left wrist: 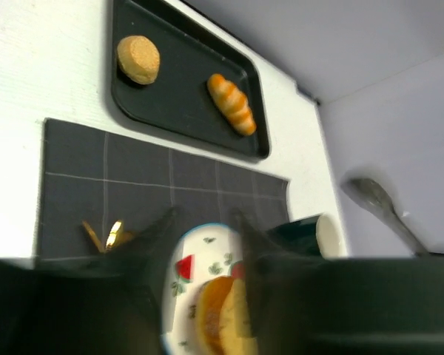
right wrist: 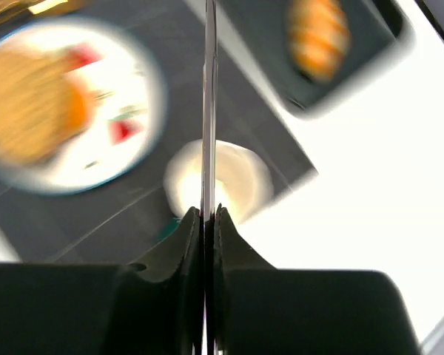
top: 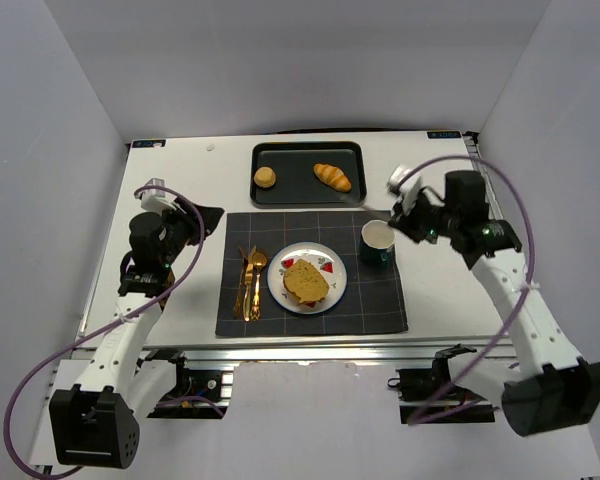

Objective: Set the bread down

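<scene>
The black tray [top: 295, 160] lies ahead and left of the right pincer [right wrist: 207, 214], which clamps a thin metal utensil [right wrist: 208, 111] aimed that way. On it the croissant [top: 331, 176] sits near the utensil's tip, long axis slanting across the tray; the bun [top: 265, 177] lies farther left. The left pincer [left wrist: 200, 248], parted and empty, hangs farther off; the right arm looks nearer.

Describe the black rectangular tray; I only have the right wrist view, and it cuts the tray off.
Observer: The black rectangular tray holds a golden croissant and, apart to its left, a round tan bun.
Operator: Report the left hand.
Observer: The left hand is open and empty, beside the dark checked placemat's far left corner.
Operator: Locate my utensil's tip.
Observer: The grey metal utensil ends near the tray's right front corner, short of the croissant.
</scene>
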`<state>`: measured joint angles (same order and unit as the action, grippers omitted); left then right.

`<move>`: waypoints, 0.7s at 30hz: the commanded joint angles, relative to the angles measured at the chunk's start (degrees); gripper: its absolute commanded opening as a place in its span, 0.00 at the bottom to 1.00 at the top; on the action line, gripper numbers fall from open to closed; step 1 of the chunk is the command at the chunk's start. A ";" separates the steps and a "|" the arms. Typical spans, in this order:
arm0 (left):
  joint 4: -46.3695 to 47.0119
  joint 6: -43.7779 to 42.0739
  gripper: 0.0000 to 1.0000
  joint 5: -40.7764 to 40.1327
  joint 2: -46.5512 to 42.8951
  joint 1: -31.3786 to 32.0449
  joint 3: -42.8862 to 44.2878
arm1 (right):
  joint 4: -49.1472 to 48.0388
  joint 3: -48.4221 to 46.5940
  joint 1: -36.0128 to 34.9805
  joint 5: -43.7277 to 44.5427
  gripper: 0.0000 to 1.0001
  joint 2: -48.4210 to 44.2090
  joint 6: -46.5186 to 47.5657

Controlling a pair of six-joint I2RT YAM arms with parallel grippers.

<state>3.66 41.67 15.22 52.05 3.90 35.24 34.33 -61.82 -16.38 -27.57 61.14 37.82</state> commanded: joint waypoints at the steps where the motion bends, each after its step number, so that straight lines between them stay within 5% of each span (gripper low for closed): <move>1: 3.02 0.34 0.35 3.05 -0.02 -0.12 -1.05 | -10.67 -2.69 9.85 4.27 0.00 3.18 -20.49; 3: 3.02 0.60 0.00 3.67 0.50 -0.21 -1.32 | -17.68 0.01 14.79 11.01 0.00 4.94 -29.88; 6: 4.07 1.04 0.00 5.08 1.03 -0.21 -1.84 | -27.28 5.12 19.18 21.59 0.00 7.58 -33.25; 9: 4.43 1.83 0.21 5.87 1.65 -0.21 -2.46 | -31.77 10.22 22.61 21.69 0.00 13.37 -32.11; 10: 3.47 1.75 0.43 5.96 2.17 -0.21 -2.03 | -33.08 11.97 24.19 21.16 0.00 16.34 -32.20; 14: 1.62 1.05 0.66 5.43 1.65 -0.12 -1.50 | -40.65 15.41 26.13 22.30 0.00 21.80 -30.53; 19: 0.73 0.43 0.70 4.55 0.68 -0.12 -1.32 | -39.70 16.03 26.93 21.69 0.00 28.05 -27.64; 21: 0.99 0.87 0.71 4.55 0.77 -0.21 -1.41 | -38.38 15.95 27.28 21.34 0.16 29.38 -24.91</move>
<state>4.89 42.92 19.92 54.11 3.90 33.19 -3.09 -45.52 10.13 -6.81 88.92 9.67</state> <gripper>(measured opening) 0.704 0.180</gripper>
